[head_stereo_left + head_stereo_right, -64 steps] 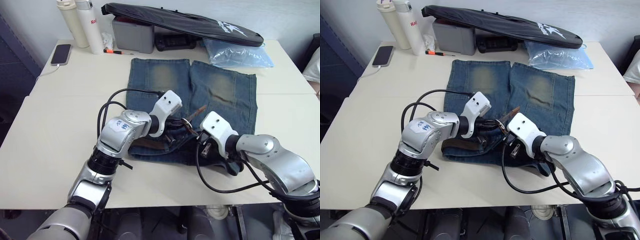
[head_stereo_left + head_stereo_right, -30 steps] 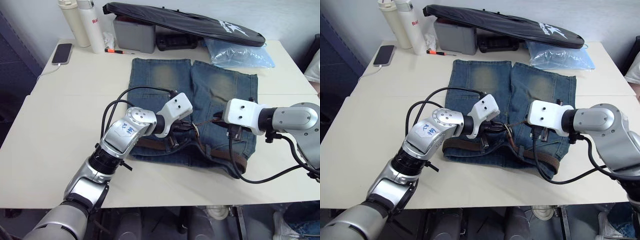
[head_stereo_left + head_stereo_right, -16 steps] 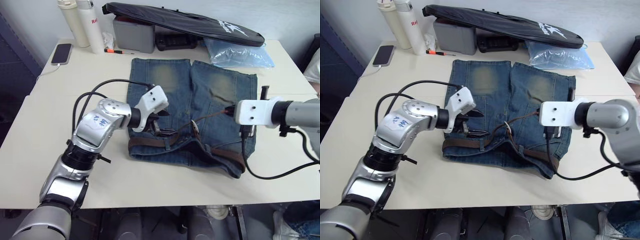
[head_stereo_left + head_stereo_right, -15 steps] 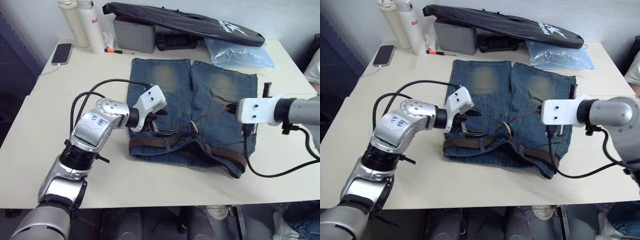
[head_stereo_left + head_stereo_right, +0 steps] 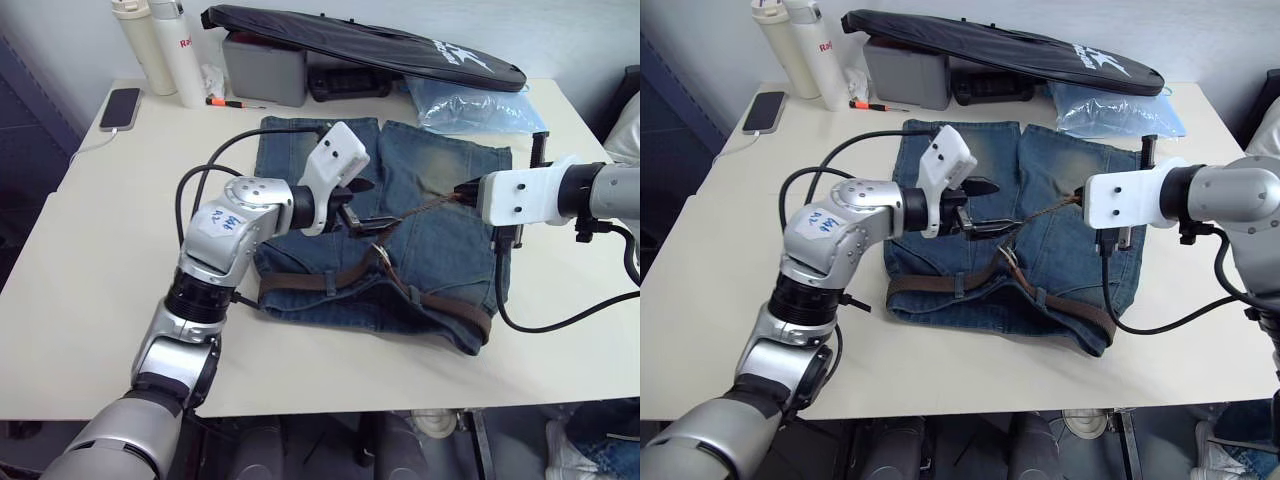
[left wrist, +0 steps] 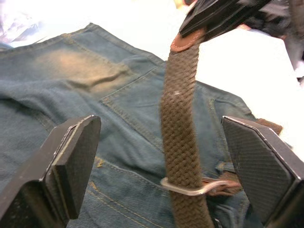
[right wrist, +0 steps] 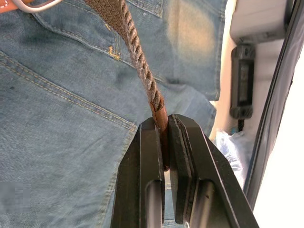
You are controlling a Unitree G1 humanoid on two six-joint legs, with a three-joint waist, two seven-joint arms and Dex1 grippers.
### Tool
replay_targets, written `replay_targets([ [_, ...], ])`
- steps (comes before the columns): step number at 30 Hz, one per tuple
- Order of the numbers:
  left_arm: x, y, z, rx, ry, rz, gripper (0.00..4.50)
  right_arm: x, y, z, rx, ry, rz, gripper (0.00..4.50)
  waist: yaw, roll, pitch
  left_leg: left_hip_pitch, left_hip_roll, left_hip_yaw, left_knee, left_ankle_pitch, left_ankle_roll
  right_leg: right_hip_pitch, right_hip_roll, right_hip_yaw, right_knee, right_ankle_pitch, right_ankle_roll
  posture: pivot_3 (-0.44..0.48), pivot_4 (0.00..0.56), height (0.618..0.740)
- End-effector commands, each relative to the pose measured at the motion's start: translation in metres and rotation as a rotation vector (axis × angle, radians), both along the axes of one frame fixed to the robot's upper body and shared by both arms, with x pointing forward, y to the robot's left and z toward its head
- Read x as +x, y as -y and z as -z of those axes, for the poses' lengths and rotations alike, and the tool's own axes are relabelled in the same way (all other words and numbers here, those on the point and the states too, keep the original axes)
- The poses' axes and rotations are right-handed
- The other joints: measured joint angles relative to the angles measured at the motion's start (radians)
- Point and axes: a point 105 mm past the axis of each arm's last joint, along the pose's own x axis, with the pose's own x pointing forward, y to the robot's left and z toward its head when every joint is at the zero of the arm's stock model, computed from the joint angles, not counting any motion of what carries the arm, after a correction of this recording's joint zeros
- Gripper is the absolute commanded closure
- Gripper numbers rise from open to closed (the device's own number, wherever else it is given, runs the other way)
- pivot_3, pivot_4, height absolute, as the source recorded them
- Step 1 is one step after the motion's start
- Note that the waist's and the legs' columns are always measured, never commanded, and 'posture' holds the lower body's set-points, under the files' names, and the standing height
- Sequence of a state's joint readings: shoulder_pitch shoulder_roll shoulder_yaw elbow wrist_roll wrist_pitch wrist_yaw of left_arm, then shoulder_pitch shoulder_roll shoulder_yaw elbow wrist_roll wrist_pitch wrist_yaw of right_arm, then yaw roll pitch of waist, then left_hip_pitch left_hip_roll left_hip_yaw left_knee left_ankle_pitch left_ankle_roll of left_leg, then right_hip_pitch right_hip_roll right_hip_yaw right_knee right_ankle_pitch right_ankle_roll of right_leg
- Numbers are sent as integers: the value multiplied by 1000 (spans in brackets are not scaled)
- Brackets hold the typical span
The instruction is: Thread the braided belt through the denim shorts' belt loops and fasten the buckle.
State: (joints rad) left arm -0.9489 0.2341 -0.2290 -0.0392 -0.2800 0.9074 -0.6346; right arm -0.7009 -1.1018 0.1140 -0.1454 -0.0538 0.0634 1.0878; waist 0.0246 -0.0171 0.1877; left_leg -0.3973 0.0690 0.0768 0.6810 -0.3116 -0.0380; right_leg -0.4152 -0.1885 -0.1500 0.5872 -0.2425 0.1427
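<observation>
Right end effector [image 7: 161, 137] pinches braided belt [image 6: 183, 118] tip; left end effector [image 6: 166, 156] wide, straddling belt.

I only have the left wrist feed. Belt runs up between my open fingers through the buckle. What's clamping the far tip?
Observer: The right gripper is shut on the leather tip of the braided belt, pulling it out to the robot's right.
Operator: Is the rest of the belt in the loops?
Observer: Along the waistband of the denim shorts it passes under at least one of the belt loops; further ones I can't confirm.
Operator: Where is my left gripper relative to the shorts?
Observer: The left gripper sits over the middle of the shorts, just above the buckle, fingers open on either side of the strap.
</observation>
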Motion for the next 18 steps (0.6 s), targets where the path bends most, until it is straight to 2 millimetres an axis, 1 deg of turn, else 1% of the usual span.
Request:
replay_targets([
  [1,-2,10,-3,46,60,-7,48,-4,-4,-14,8,49,-8,4500,2,0,0,0,0,0,0,0,0,0,0,0,0,0,0,0,150,740],
  [3,0,10,0,68,62,-21,48,-4,-3,-13,11,47,0,4500,1,0,0,0,0,0,0,0,0,0,0,0,0,0,0,0,150,740],
  [6,0,11,7,120,72,-16,836,-4,-1,-11,19,42,9,4500,0,0,0,0,0,0,0,0,0,0,0,0,0,0,0,0,150,740],
  [8,-1,14,7,116,68,-15,1782,-4,0,-10,22,38,12,4500,0,0,0,0,0,0,0,0,0,0,0,0,0,0,0,0,150,740],
  [10,-1,17,4,97,66,-15,2602,-4,1,-10,23,36,17,4500,2,0,0,0,0,0,0,0,0,0,0,0,0,0,0,0,150,740],
  [11,-1,18,3,90,64,-12,3150,-4,2,-9,23,35,20,4500,2,0,0,0,0,0,0,0,0,0,0,0,0,0,0,0,150,740],
  [13,-2,19,1,78,60,-9,3775,-4,3,-9,24,32,24,4500,2,0,0,0,0,0,1,0,0,0,0,0,0,0,0,0,150,740],
  [14,-3,20,1,65,50,-6,4228,-4,3,-8,26,27,25,4500,1,0,0,0,0,0,1,0,0,0,0,0,0,0,0,0,150,740],
  [15,-3,21,-1,38,30,-5,4460,-5,2,-7,35,22,25,4500,1,0,0,0,0,0,0,0,0,0,0,0,0,0,0,0,150,740],
  [18,-3,21,-1,4,-9,-12,4460,-6,-3,-7,110,-4,23,4500,1,0,0,0,0,0,0,0,0,0,0,0,0,0,0,0,150,740],
])
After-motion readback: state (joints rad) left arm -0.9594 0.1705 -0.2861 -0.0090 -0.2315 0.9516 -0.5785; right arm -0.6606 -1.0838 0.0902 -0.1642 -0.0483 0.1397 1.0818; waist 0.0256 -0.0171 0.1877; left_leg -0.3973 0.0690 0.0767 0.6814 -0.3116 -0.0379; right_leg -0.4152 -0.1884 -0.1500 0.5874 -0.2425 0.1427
